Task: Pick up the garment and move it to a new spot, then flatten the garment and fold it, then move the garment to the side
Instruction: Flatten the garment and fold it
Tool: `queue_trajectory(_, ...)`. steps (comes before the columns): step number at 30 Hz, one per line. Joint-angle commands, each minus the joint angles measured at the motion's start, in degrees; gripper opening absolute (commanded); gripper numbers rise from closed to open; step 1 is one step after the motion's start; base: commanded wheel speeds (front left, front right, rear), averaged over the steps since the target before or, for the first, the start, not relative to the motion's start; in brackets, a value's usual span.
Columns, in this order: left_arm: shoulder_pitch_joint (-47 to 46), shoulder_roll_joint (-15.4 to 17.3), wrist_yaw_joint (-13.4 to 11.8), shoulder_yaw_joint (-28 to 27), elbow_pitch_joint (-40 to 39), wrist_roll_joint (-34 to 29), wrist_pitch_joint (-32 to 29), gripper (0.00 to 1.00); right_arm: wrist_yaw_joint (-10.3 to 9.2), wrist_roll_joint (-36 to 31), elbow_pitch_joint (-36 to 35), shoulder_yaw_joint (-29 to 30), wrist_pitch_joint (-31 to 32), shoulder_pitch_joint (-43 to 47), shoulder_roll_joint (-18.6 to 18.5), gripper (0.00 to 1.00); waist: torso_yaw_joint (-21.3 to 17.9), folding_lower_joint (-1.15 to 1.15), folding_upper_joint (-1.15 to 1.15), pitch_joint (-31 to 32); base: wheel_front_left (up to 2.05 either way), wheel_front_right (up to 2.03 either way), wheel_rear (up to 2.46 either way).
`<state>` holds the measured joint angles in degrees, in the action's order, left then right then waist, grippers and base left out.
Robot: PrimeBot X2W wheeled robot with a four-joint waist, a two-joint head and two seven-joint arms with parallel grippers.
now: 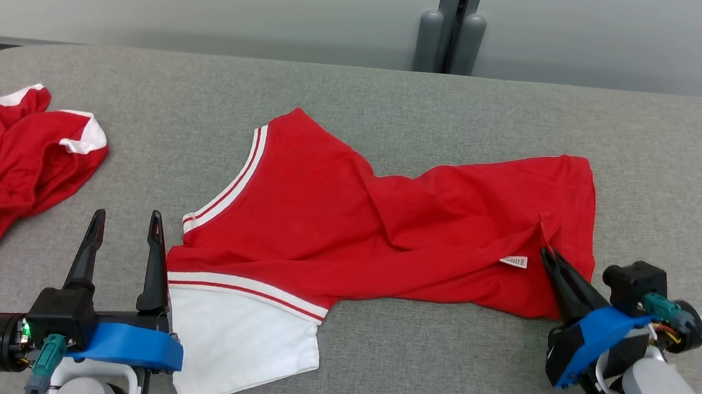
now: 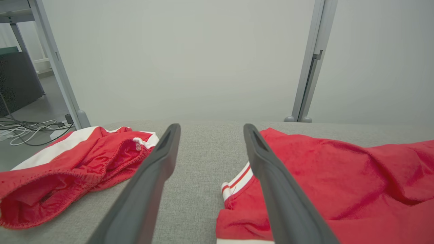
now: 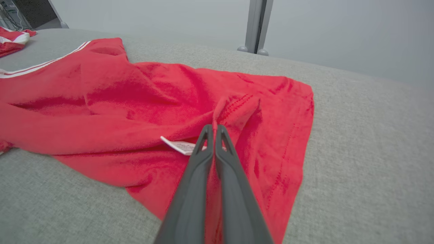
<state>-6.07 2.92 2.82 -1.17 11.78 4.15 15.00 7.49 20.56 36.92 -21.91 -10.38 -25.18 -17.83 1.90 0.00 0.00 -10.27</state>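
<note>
The garment (image 1: 348,222) is a red shirt with white, red-striped trim, spread wrinkled across the middle of the grey table (image 1: 361,95). Its white sleeve (image 1: 240,341) points toward the front edge. My right gripper (image 1: 546,253) is shut on a pinched fold of the red cloth near its right hem, beside a small white label (image 1: 513,261). In the right wrist view the two fingers (image 3: 214,130) press together with a ridge of the garment (image 3: 101,108) rising between them. My left gripper (image 1: 126,220) stands open just left of the shirt's striped cuff, holding nothing; the left wrist view shows the garment (image 2: 339,176) beside its right finger (image 2: 264,159).
A second red and white garment (image 1: 6,164) lies bunched at the table's left edge, also at the left of the left wrist view (image 2: 67,162). A grey wall with a post (image 1: 451,26) stands behind the table. Bare grey table surface lies to the right of the shirt.
</note>
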Motion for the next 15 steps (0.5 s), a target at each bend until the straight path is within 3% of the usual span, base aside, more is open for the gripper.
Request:
queue_trajectory(1, 0.1, 0.0, -0.2, -0.2, -0.1, 0.2, 0.3, 1.00, 0.01, 1.4, -1.1, 0.3, -0.3, 1.5, -0.1, 0.00, -0.5, 0.00, 0.00, 0.6, 0.00, 0.00, 0.00)
queue_trajectory(15, 3.0, 0.0, -0.5, -0.5, -1.0, 0.8, 0.3, 1.00, 0.01, 14.0, -25.2, 3.8, 6.5, 21.7, -3.1, 0.00, -2.8, 0.00, 0.00, 2.8, 0.00, 0.00, 0.00)
